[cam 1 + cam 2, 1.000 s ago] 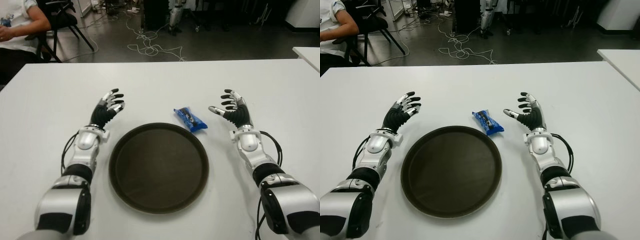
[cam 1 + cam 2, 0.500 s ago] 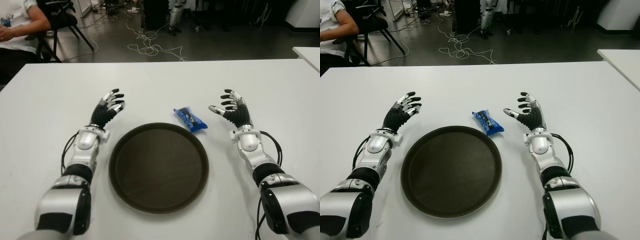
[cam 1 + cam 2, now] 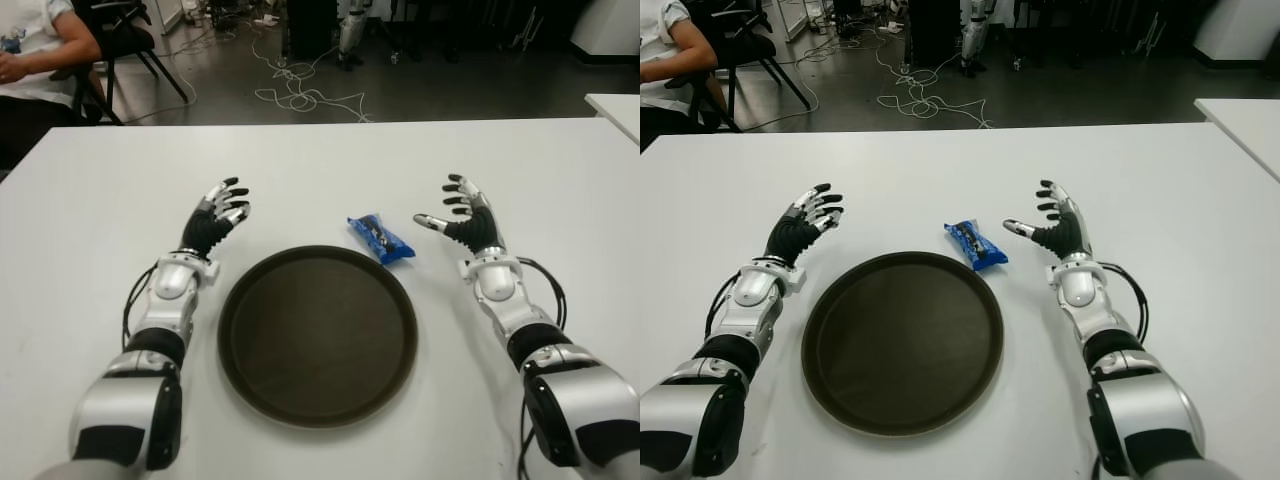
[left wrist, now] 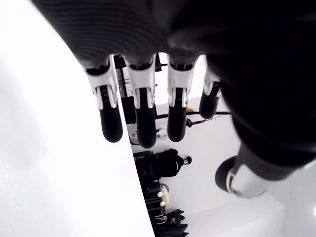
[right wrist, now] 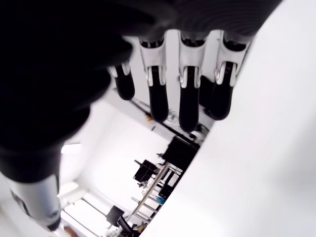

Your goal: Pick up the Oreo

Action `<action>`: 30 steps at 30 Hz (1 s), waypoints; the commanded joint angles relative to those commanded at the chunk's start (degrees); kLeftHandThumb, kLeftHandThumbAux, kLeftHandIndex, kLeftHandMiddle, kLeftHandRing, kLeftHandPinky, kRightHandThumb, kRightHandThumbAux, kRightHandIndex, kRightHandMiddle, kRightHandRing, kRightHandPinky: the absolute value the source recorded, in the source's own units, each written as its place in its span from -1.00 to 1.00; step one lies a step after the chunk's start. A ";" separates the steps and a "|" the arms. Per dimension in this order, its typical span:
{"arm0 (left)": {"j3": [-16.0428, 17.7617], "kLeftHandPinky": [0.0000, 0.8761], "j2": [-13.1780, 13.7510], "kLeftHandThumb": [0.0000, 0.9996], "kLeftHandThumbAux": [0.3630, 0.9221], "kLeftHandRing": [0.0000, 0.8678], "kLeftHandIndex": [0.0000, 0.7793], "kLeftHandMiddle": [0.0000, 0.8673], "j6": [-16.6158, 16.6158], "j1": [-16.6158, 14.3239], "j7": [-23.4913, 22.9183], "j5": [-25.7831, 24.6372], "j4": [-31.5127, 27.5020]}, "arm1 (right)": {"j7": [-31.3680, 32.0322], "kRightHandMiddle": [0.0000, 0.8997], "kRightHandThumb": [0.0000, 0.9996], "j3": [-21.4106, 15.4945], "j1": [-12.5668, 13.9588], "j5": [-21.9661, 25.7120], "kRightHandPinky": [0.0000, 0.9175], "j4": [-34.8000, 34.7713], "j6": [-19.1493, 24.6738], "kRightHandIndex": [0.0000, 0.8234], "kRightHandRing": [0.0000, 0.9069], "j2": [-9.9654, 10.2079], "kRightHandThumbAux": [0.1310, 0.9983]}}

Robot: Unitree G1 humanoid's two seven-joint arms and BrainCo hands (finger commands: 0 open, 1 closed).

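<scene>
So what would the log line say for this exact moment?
phase: pre-grasp | Oreo packet: on table, beyond tray | right hand: open, beside packet | left hand: open, idle

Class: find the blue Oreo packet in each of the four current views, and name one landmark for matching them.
Left eye view: Oreo packet just beyond the tray's far right rim, left of the right hand.
Right eye view: same spot.
Left wrist view: not in it.
Right wrist view: not in it.
Shared landmark in both eye views: the round brown tray.

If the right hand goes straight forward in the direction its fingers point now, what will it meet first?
Probably nothing: the open right hand points up the bare white table. The Oreo pack lies to its left, beside its thumb, off that line. Depth is hard to judge.
</scene>
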 joint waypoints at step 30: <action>-0.29 -0.48 0.41 -0.84 -0.02 -0.52 -0.66 -0.50 -0.42 0.08 0.53 0.89 0.23 | 27.56 -0.64 -1.00 14.90 0.93 -21.72 -0.65 -47.79 30.74 -0.75 -0.62 -8.02 0.22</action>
